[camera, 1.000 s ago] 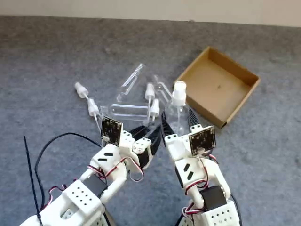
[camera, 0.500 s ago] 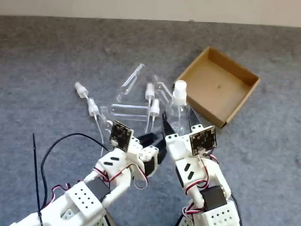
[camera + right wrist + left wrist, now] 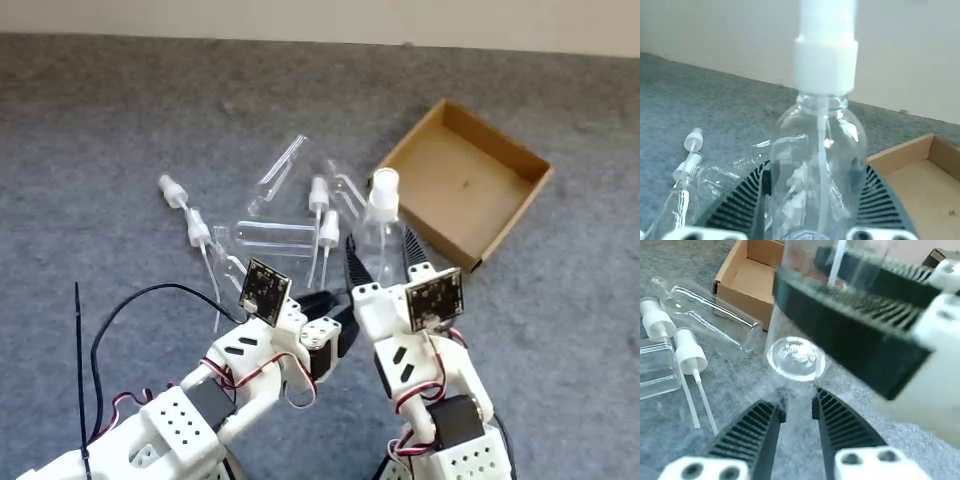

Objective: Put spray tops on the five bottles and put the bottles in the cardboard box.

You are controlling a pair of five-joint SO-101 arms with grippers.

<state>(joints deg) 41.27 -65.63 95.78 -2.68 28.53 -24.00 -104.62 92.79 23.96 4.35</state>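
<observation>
My right gripper [image 3: 380, 248] is shut on an upright clear bottle [image 3: 383, 232] that carries a white spray top [image 3: 382, 190]. In the right wrist view the bottle [image 3: 815, 150] stands between the black fingers [image 3: 735, 205]. My left gripper [image 3: 338, 312] sits just in front of that bottle, a little open, with nothing between its fingers [image 3: 760, 430]. Its wrist view looks up at the bottle's round base [image 3: 795, 352], which hangs above the carpet. The cardboard box [image 3: 450, 175] lies open to the right of the bottle.
Four bare bottles lie on the grey carpet: one [image 3: 275, 237] crosswise, one [image 3: 280, 172] slanted behind it, one [image 3: 345, 190] beside the box, one by my left gripper. Loose spray tops [image 3: 172, 190] [image 3: 197, 228] [image 3: 318, 195] [image 3: 328, 230] lie among them. A black cable [image 3: 130, 300] loops at the left.
My left arm has pulled back toward the near side and swung right, so its gripper now sits lower beside the right arm. The right gripper and its bottle have barely moved.
</observation>
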